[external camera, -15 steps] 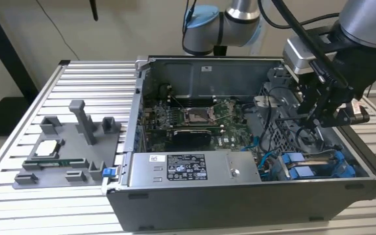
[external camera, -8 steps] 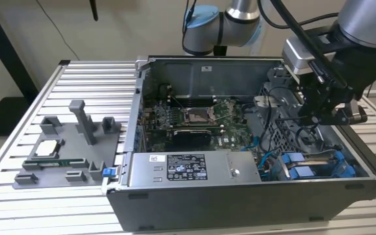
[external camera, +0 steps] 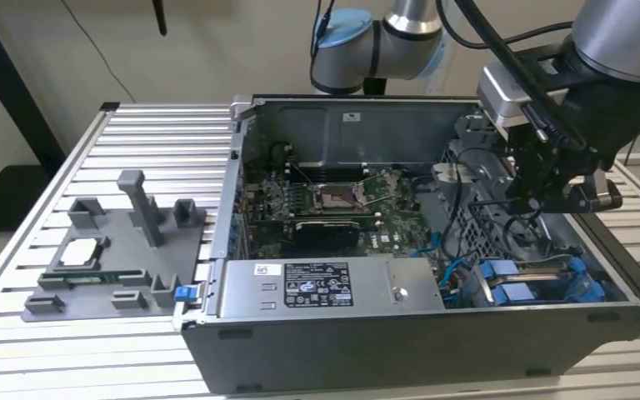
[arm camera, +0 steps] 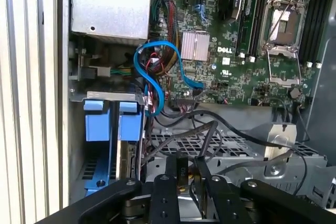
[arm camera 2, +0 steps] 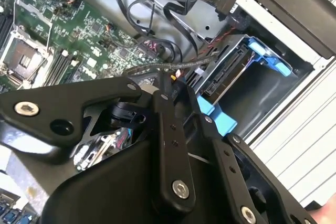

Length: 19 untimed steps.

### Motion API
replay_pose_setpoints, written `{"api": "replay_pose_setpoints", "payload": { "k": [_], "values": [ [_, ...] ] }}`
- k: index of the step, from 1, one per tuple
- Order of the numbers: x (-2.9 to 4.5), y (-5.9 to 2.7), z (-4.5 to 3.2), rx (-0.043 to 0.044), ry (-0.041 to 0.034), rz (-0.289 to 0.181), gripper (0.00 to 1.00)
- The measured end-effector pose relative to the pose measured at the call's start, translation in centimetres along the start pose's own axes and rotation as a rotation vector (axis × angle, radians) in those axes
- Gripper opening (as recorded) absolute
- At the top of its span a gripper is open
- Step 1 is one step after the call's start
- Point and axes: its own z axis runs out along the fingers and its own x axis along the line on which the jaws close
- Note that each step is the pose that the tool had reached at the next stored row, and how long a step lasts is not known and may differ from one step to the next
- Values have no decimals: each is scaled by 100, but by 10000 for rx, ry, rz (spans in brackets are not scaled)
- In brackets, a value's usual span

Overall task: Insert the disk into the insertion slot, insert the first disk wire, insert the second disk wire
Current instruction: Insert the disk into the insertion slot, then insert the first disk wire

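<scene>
The disk, in its blue carrier, sits in the grey insertion slot at the case's corner. In the first wrist view the carrier's blue tabs stand beside the case wall. My gripper hangs inside the case over the perforated cage, at the exterior view's right. Its black fingers are shut on the dark end of a grey disk wire, which also crosses the fingertips in the second wrist view. Another black connector on dark wires lies loose above the disk.
The motherboard with its processor socket fills the case floor. A silver power supply lies along the front wall. A blue data cable loops near the carrier tabs. A grey fixture plate with parts rests on the slatted table at the exterior view's left.
</scene>
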Motion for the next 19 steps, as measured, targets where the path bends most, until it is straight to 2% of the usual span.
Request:
{"api": "replay_pose_setpoints", "payload": {
  "k": [1, 2, 8, 10, 12, 15, 16, 19],
  "values": [
    [0, 0, 0, 1, 0, 0, 100],
    [0, 1, 0, 2, 0, 0, 0],
    [-1, 1, 2, 2, 16, -2, 0],
    [2, 0, 8, -4, 92, -11, 0],
    [8, -11, 18, -11, 203, -25, 0],
    [21, -54, 31, -20, 325, -40, 0],
    [25, -80, 37, -22, 354, -43, 0],
    [40, -164, 59, -25, 372, -47, 0]
  ]
}}
